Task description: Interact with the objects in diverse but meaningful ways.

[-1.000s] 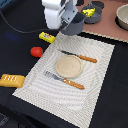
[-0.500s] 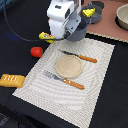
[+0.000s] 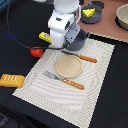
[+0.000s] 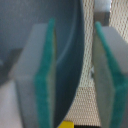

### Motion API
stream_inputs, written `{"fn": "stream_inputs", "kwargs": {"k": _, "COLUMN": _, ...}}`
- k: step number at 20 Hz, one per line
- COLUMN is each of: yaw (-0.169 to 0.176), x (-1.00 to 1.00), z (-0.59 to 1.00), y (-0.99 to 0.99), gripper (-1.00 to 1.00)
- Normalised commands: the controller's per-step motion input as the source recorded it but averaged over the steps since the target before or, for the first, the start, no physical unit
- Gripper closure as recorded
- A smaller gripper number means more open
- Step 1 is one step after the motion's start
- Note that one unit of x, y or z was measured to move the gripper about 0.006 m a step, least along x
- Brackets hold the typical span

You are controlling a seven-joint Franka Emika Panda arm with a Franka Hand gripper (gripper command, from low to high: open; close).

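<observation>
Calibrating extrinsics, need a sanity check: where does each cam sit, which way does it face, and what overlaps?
Exterior view: raised, off the arm, looking down at the striped placemat with wooden plate, fork and knife; the white arm shows.
Wrist view: on the wrist, looking along the tool; its green-padded fingers straddle the pot's curved wall.
Shared: the pot, the mat weave, and the tool, mostly hidden behind the arm in the exterior view.
</observation>
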Motion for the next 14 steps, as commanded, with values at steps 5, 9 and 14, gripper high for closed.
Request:
{"fn": "stream_inputs", "kwargs": {"k": 5, "yaw": -0.003, "x": 0.4, "z": 0.47, "y": 0.06, "gripper": -1.0}}
{"fn": "stream_inputs", "kwargs": {"k": 9, "yaw": -0.024, "x": 0.42, "z": 1.0, "y": 0.12, "gripper": -1.0}}
{"fn": "stream_inputs", "kwargs": {"k": 14, "yaw": -0.029, "x": 0.37, "z": 1.0, "y": 0.1, "gripper": -1.0}}
